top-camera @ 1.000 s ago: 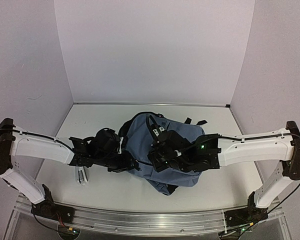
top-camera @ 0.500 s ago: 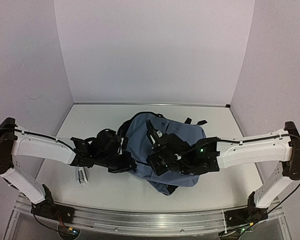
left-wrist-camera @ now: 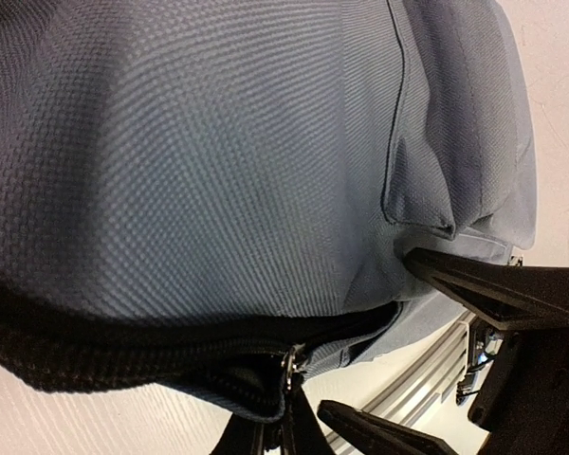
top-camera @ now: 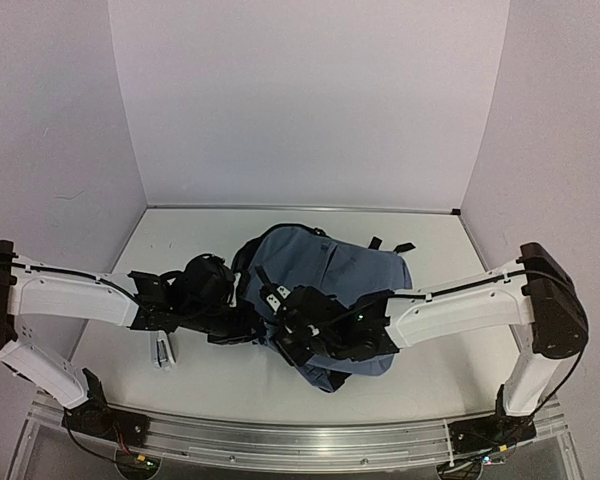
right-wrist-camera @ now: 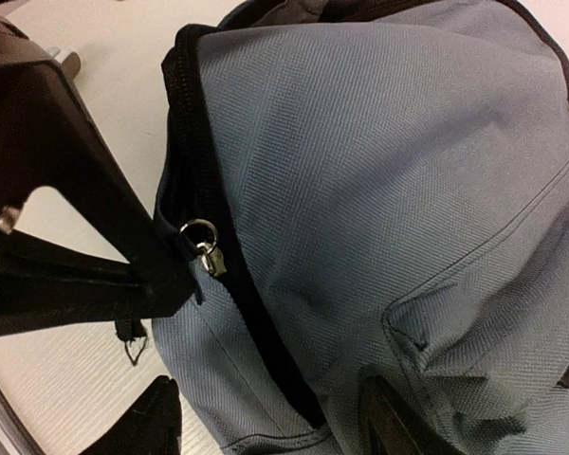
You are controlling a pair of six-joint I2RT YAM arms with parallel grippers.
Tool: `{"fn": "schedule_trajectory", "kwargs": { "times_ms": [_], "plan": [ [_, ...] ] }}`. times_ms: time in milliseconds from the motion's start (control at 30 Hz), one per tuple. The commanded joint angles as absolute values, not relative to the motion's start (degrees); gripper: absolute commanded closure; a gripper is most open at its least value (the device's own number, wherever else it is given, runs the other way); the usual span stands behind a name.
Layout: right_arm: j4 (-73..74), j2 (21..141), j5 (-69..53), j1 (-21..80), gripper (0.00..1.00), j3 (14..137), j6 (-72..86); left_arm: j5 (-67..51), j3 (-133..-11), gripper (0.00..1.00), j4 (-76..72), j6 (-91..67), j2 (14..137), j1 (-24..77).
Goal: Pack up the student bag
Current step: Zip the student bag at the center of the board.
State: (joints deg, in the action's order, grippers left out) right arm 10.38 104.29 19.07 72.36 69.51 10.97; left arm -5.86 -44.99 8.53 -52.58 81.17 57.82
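Fingers of our left gripper are pressed together on the zip pull at the near-left edge of the bag. Just beside them our right gripper holds its fingers apart, one on either side of that blue-grey edge below the black zip; we cannot tell whether they touch the fabric. We see the bag lying at the middle of the table, its pocket side facing up. A small dark-and-white object lies on the table to the near left, apart from the bag.
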Motion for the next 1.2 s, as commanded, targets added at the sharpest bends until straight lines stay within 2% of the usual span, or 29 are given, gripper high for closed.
{"fn": "schedule_trajectory", "kwargs": {
  "times_ms": [0, 67, 167, 300, 467, 933, 1167],
  "plan": [
    [8.96, 106.86, 22.80, 72.42, 0.33, 73.29, 7.83, -6.18, -45.59, 0.94, 8.98, -51.74, 78.94, 57.92],
    [8.96, 108.17, 23.71, 72.42, 0.34, 73.79, 7.47, -6.18, -45.48, 0.94, 8.95, -51.70, 79.00, 57.93],
    [8.89, 109.55, 24.98, 72.43, 0.45, 74.07, 7.16, -6.07, -45.27, 0.94, 9.02, -51.75, 78.98, 57.92],
    [8.88, 110.29, 26.94, 72.42, 0.71, 73.66, 7.51, -5.88, -45.02, 0.99, 9.31, -51.94, 78.98, 57.92],
    [8.71, 110.30, 28.82, 72.42, 0.99, 72.60, 8.54, -4.21, -44.36, 1.00, 10.03, -52.46, 78.07, 57.84],
    [8.79, 105.59, 29.05, 72.42, 1.00, 67.57, 11.67, -1.75, -43.99, 0.99, 18.08, -50.02, 73.99, 54.31],
    [8.99, 103.87, 26.45, 72.42, 1.00, 66.10, 11.92, -6.74, -43.13, 0.99, 18.37, -45.84, 71.05, 48.60]
  ]
}}
